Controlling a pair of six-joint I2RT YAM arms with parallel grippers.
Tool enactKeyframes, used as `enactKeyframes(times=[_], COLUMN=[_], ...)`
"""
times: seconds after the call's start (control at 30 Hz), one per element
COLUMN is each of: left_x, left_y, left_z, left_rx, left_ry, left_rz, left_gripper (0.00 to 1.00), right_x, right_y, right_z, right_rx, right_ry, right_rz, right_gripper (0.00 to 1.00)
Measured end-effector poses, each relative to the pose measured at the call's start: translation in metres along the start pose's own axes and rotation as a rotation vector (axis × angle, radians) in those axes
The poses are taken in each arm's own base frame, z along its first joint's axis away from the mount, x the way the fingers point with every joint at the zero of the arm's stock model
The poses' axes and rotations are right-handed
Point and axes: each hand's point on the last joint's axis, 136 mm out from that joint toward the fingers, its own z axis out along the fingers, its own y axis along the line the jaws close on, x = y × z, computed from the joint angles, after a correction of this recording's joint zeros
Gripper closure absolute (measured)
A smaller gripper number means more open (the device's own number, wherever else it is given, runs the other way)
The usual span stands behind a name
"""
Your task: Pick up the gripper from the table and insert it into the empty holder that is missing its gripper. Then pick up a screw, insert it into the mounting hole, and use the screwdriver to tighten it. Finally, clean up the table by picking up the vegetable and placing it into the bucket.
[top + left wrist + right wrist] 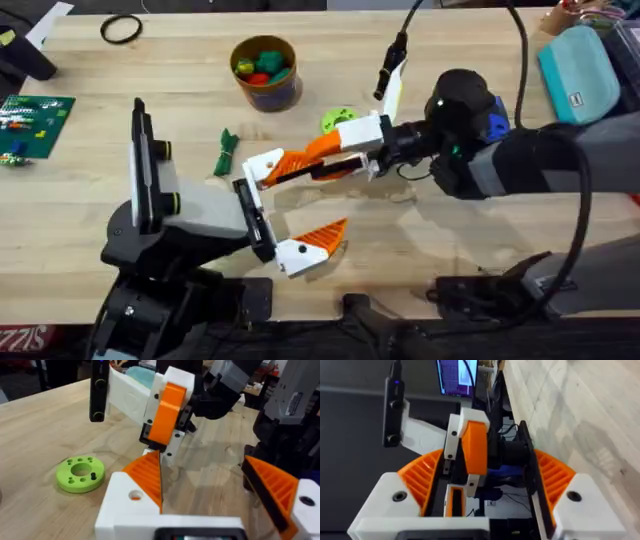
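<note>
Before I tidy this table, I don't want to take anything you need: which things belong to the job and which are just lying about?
For the job:
orange and white gripper piece
green vegetable
bucket

Lying about:
black ring
teal pouch
circuit board

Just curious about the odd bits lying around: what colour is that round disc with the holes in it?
The disc is lime green, seen best in the left wrist view.
</note>
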Motion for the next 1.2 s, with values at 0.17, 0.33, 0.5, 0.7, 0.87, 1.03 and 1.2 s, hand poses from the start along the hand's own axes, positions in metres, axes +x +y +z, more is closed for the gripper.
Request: enactKeyframes(times=[0.17,0.33,0.5,0.7,0.87,1.03,1.2], left_x=[0.0,0.0,0.0,0.0,0.0,-0.001,-0.001], left_y=[0.0,0.0,0.001,0.003,0.006,0.008,0.008], left_z=[0.0,0.0,0.0,0.0,0.0,-0.001,-0.001], left_rx=[0.0,-0.001,-0.004,-0.014,-0.033,-0.044,-0.046], left_ry=[0.0,0.001,0.001,0.0,-0.003,-0.004,-0.005], left_rz=[0.0,-0.011,-0.014,-0.021,-0.024,-0.028,-0.028], left_gripper=[0.014,0.015,0.015,0.015,0.015,0.014,0.014], right_x=[0.004,0.004,0.001,0.002,0.001,-0.001,-0.001], right_y=[0.003,0.005,0.007,0.007,0.007,0.007,0.007], right_z=[0.005,0.006,0.006,0.013,0.019,0.021,0.021], right_rx=[-0.006,-0.011,-0.008,-0.004,0.002,0.005,0.005], right_ry=[0.015,0.018,-0.004,-0.014,-0.033,-0.046,-0.048], right_rz=[-0.019,-0.036,-0.051,-0.053,-0.057,-0.057,-0.049], right_gripper=[0.308,0.852,0.987,0.993,0.994,0.994,0.994])
